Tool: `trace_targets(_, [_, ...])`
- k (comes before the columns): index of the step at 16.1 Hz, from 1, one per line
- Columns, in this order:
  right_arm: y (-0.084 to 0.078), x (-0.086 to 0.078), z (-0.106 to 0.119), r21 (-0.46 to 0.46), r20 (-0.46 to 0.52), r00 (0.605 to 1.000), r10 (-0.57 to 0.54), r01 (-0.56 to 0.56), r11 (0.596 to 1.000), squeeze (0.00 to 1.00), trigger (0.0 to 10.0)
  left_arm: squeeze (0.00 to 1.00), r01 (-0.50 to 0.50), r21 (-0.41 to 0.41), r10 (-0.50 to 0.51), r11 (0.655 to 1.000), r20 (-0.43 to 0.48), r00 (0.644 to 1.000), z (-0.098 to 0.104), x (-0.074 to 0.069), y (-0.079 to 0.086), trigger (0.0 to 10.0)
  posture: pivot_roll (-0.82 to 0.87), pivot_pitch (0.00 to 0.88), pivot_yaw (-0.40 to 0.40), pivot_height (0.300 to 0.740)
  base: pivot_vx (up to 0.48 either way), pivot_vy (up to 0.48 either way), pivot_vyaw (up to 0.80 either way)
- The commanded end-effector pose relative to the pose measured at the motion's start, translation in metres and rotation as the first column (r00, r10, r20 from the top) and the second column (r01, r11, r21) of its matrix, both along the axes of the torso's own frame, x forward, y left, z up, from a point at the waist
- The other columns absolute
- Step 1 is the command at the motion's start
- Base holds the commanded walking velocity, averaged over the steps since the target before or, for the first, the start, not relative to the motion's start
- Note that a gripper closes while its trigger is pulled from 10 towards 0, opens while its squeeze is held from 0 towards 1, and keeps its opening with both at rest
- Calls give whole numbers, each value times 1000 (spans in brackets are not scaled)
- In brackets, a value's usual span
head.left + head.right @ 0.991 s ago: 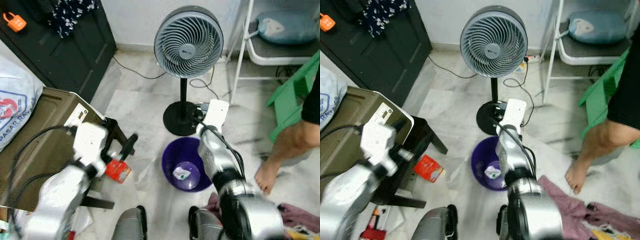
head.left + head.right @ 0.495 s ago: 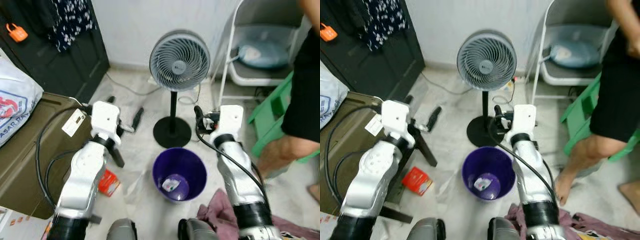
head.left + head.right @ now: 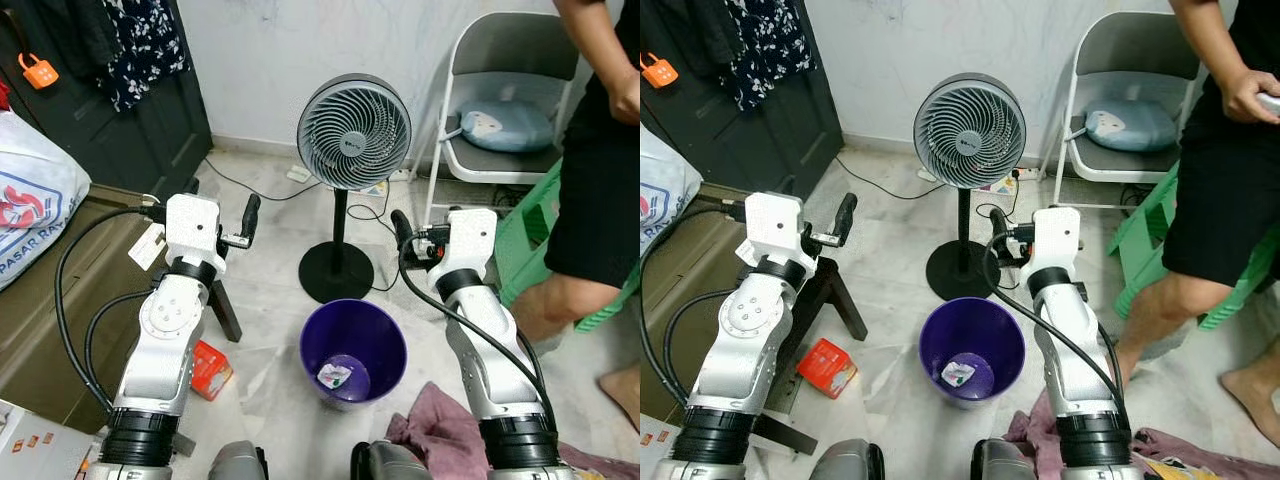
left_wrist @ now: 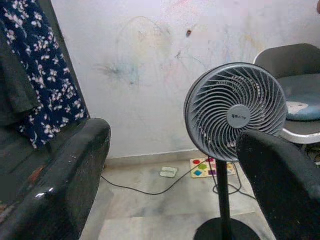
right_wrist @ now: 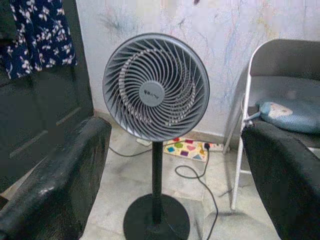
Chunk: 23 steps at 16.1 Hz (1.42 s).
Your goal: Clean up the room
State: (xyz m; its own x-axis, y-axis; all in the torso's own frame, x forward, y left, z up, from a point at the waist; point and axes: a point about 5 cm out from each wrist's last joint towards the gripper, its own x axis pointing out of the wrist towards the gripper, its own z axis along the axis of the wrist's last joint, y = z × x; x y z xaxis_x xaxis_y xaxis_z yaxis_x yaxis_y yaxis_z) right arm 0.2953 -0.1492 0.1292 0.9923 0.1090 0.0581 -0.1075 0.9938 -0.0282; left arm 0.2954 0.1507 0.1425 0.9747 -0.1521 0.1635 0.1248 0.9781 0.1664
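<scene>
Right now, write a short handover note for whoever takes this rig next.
Left claw open, empty, raised. Right claw open, empty, raised.
Purple bin sits on the floor between the arms, with one crumpled wrapper inside.
Left to pick up: red packet on the floor by the left arm, pink cloth near the feet.
A person stands to the right, next to the chair.

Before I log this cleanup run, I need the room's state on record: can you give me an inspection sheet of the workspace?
Surface: pale marble floor.
Job's things: purple bin with a crumpled scrap inside; red box on the floor; pink cloth by the robot's feet.
Clutter: clear plastic sheet.
Grippers: left gripper and right gripper raised, open, empty.
Cables: black cord along the floor by the standing fan.
Surroundings: folding chair, person, dark cabinet.
</scene>
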Motion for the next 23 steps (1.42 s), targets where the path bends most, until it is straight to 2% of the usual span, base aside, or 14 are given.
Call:
trace_targets(1, [0, 1, 10, -7, 45, 999, 1, -1, 1000, 0, 10000, 0, -14, 4, 14, 1000, 18, 1000, 3, 4, 3, 10000, -18, 0, 33, 740, 0, 0, 0])
trace_targets(5, [3, 5, 13, -18, 58, 998, 10, -9, 1000, 0, 10000, 0, 0, 3, 0, 1000, 33, 999, 3, 10, 0, 10000, -22, 0, 32, 740, 0, 0, 800])
trace_targets(17, [4, 14, 26, -10, 117, 993, 22, -21, 1000, 0, 10000, 0, -51, -5, 51, 999, 93, 994, 9, 22, 0, 10000, -41, 0, 28, 740, 0, 0, 800])
trace_targets(23, [3, 13, 26, -1, 127, 992, 7, -7, 1000, 0, 10000, 0, -69, 51, 64, 996, 110, 992, 9, 24, 0, 10000, -61, 0, 52, 740, 0, 0, 800])
